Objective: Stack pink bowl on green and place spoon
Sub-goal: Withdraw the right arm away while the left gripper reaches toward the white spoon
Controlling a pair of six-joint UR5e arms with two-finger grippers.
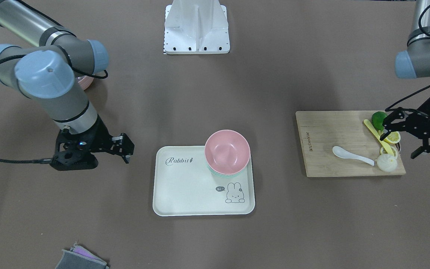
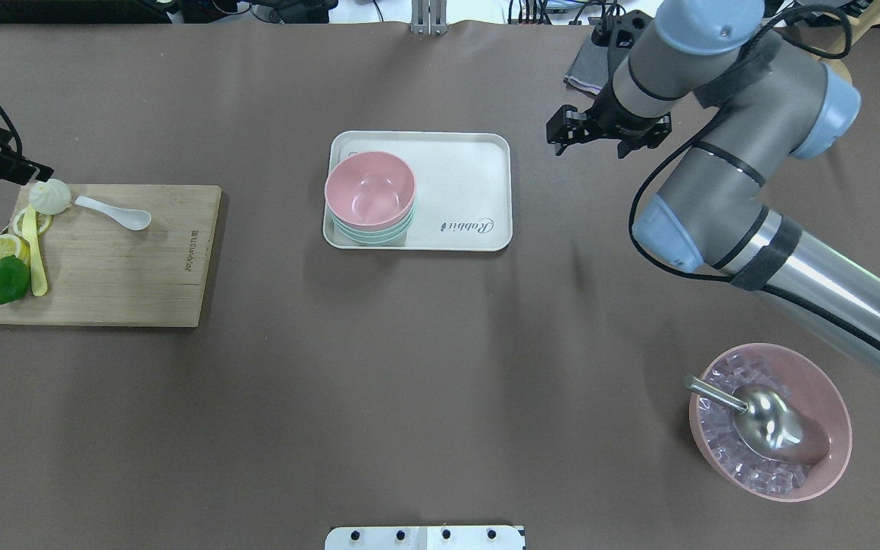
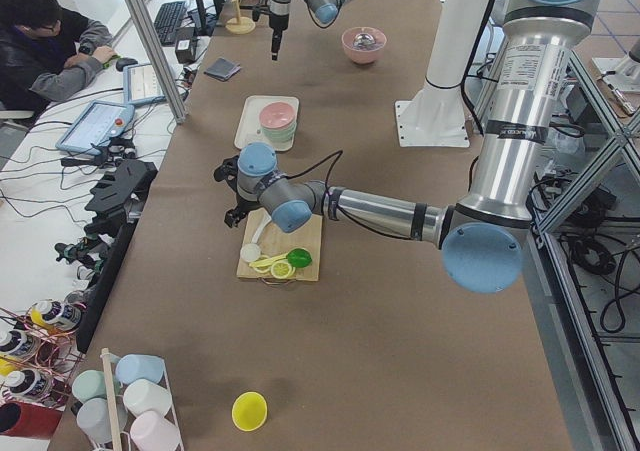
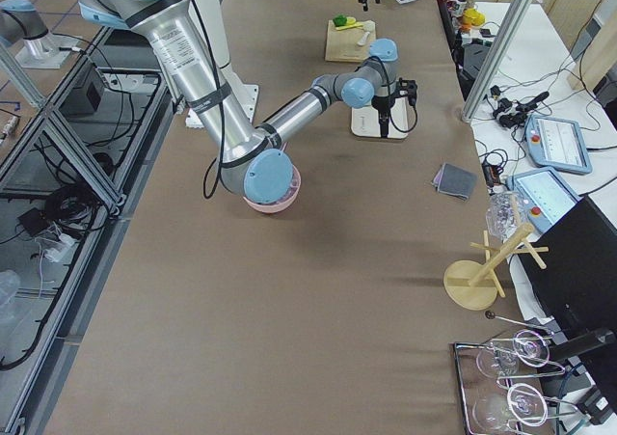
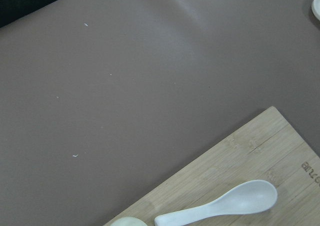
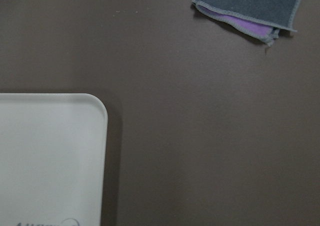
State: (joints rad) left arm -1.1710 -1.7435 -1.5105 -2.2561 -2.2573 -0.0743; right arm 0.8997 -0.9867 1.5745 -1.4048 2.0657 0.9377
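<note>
Two pincers hang over the table, neither with anything between its fingers. The left pincer (image 1: 399,148) is spread wide above the end of the wooden cutting board (image 1: 327,130) that lies away from the tray (image 1: 185,186). One finger is over the lemon slices (image 1: 392,137), the other past the board's edge. Just beside this pincer, on its tray-ward side, the white spoon (image 1: 352,155) lies flat on the board. Its handle end is close to a pale bun (image 1: 386,163) and its bowl end points away from the pincer. A yellow spoon (image 1: 377,136) and a lime (image 1: 378,118) sit under and next to the same pincer.

The right pincer (image 1: 127,148) has its fingers parted over bare table, near the tray's opposite side but clear of it. Its wrist camera shows only one tray corner and a folded grey and purple cloth (image 6: 250,8) farther out, away from the robot.

Between the two pincers and well apart from both, the pink bowl (image 1: 227,151) sits nested in the green bowl (image 1: 225,174), whose rim shows beneath it. The stack stands upright on the tray, in the corner toward the left pincer. Back behind the right pincer, near that arm's base, an ice bowl (image 2: 829,428) holds a metal scoop (image 2: 768,428).
</note>
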